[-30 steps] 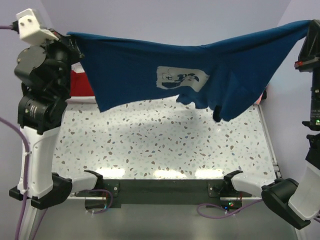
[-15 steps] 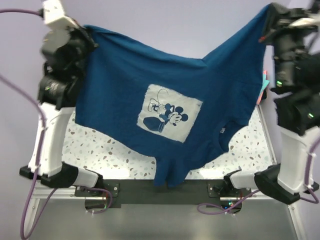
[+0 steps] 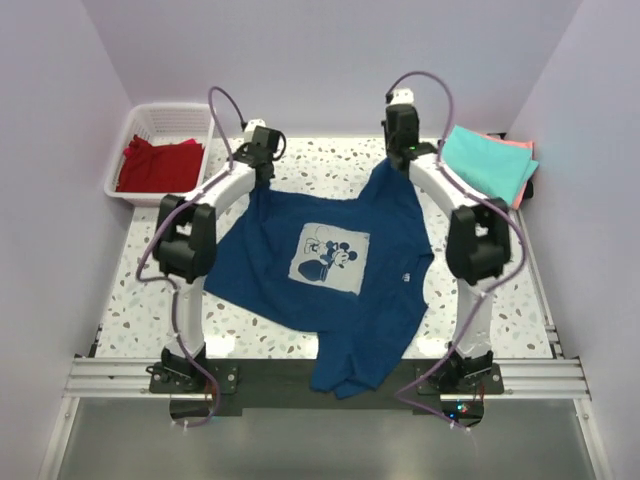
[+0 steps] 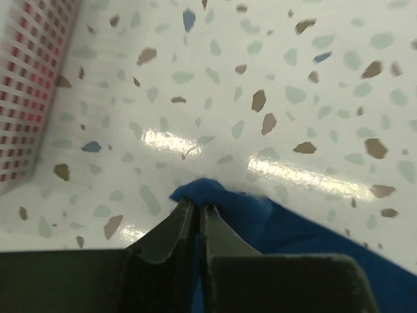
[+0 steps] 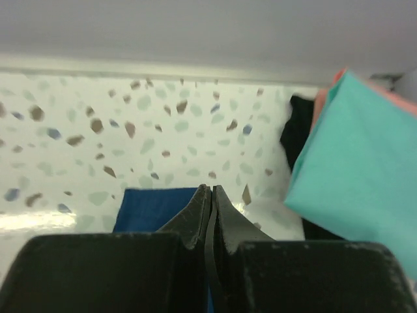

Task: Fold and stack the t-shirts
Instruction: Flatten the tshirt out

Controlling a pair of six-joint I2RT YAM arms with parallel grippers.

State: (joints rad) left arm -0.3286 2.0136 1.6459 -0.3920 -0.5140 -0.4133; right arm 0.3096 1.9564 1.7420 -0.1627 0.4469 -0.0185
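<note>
The navy t-shirt [image 3: 270, 265] lies spread face up on the speckled table, its pale mouse print [image 3: 330, 258] in the middle. Its lower end hangs bunched over the near table edge. My left gripper [image 3: 260, 180] is shut on the shirt's far left corner [image 4: 218, 199], low over the table. My right gripper [image 3: 396, 165] is shut on the far right corner [image 5: 150, 208], with a thin edge of cloth between the fingers. A red t-shirt [image 3: 160, 165] fills the basket. A folded teal t-shirt [image 3: 485, 160] rests on a salmon-pink one [image 3: 522, 175] at the far right.
The white mesh basket [image 3: 170, 108] stands at the far left corner, close to my left gripper [image 4: 195, 205]; its wall [image 4: 32, 85] shows there. The teal stack [image 5: 358, 169] lies just right of my right gripper [image 5: 212, 190], with something black [image 5: 296, 130] under it. The back wall is close behind.
Both arms have swung from holding the navy shirt stretched high in the air to reaching far across the table, laying it flat. Both grippers stay shut on its corners.
</note>
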